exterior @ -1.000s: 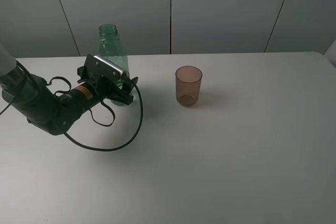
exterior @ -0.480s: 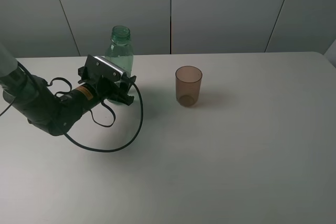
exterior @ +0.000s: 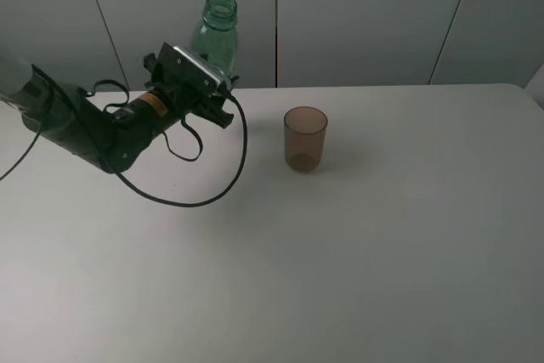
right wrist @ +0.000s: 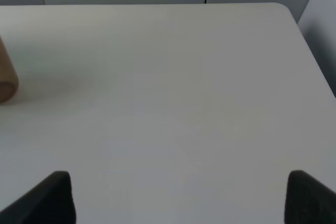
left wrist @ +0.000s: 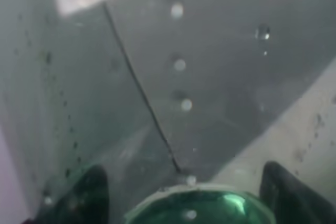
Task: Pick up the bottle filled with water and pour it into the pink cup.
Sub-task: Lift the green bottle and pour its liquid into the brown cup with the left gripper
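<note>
The green transparent bottle [exterior: 214,34], uncapped, is held upright off the table at the left, with only its neck and shoulder showing above my left gripper [exterior: 211,91]. In the left wrist view the bottle's green body [left wrist: 199,208] sits between the two dark fingers [left wrist: 89,192], and my left gripper [left wrist: 189,200] is shut on it. The pink cup [exterior: 305,138] stands upright on the table to the right of the bottle, apart from it. Its edge shows in the right wrist view [right wrist: 6,77]. My right gripper [right wrist: 181,198] is open and empty, out of the exterior view.
The white table [exterior: 357,252] spreads around the cup. A black cable [exterior: 223,184] loops from the left arm down over the table. Grey wall panels [exterior: 374,14] stand behind the table's far edge.
My left gripper has lifted the bottle off the table, up and to the right, closer to the cup. The cup has not moved.
</note>
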`<act>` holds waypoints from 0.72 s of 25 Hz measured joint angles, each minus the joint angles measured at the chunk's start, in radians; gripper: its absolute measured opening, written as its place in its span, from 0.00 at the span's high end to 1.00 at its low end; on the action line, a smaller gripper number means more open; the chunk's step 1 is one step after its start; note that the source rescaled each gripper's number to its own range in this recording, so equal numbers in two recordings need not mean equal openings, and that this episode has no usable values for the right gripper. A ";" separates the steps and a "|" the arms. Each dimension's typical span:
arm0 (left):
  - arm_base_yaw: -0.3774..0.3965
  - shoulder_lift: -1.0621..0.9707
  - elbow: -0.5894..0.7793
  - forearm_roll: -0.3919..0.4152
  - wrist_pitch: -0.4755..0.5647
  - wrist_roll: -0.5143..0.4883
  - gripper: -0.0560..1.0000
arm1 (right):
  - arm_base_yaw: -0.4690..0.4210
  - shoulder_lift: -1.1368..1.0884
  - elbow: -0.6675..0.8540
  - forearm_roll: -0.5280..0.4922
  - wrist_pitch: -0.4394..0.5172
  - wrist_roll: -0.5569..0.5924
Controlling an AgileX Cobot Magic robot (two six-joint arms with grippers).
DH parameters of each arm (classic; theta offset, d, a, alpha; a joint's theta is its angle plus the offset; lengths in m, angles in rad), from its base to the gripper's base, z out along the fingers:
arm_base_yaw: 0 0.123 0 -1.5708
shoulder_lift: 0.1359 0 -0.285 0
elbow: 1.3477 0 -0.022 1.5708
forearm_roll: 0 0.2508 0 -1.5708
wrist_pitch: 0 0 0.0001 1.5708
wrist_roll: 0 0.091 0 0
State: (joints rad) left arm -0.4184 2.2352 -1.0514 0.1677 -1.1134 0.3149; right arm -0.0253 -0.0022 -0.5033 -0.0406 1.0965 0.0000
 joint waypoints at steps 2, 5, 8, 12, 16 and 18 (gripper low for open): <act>0.000 0.000 -0.072 0.047 0.046 0.014 0.92 | 0.000 0.000 0.000 0.000 0.000 0.000; 0.000 0.009 -0.183 0.112 0.118 0.066 0.92 | 0.000 0.000 0.000 0.000 0.000 0.000; 0.000 0.043 -0.292 0.165 0.167 0.093 0.92 | 0.000 0.000 0.000 0.000 0.000 0.000; 0.002 0.110 -0.417 0.233 0.214 0.103 0.92 | 0.000 0.000 0.000 0.000 0.000 0.000; 0.010 0.169 -0.500 0.304 0.235 0.121 0.92 | 0.000 0.000 0.000 0.000 0.000 0.000; 0.018 0.184 -0.516 0.341 0.240 0.160 0.92 | 0.000 0.000 0.000 0.000 0.000 0.000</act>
State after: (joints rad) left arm -0.4003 2.4196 -1.5671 0.5090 -0.8736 0.4744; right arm -0.0253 -0.0022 -0.5033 -0.0406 1.0965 0.0000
